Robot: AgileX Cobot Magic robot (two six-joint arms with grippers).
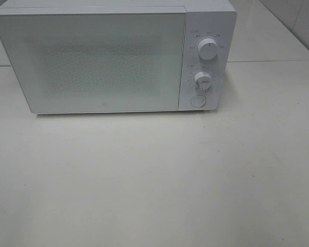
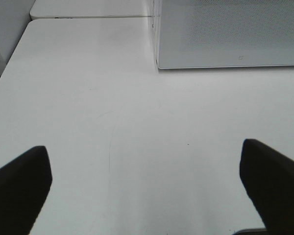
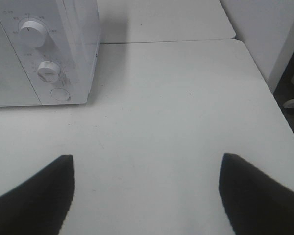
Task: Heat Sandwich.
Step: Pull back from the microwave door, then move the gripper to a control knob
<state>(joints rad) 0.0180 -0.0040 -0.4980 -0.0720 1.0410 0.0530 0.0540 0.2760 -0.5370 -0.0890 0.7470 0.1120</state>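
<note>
The sandwich is out of view in every frame. A white microwave (image 1: 113, 56) stands at the back of the table with its door shut; its two knobs (image 1: 207, 50) and a round button (image 1: 197, 101) sit on the right panel. My left gripper (image 2: 144, 181) is open above bare tabletop, short of the microwave's lower left corner (image 2: 159, 66). Over the table to the right of the microwave (image 3: 44, 54), my right gripper (image 3: 144, 188) is open too, with nothing between its fingers. Neither gripper shows in the exterior high view.
The white table (image 1: 154, 180) stretches in front of the microwave. A second table (image 3: 161, 19) adjoins behind, across a seam. The table's right edge (image 3: 269, 88) drops off toward a dark floor; its left edge (image 2: 10, 63) shows in the left wrist view.
</note>
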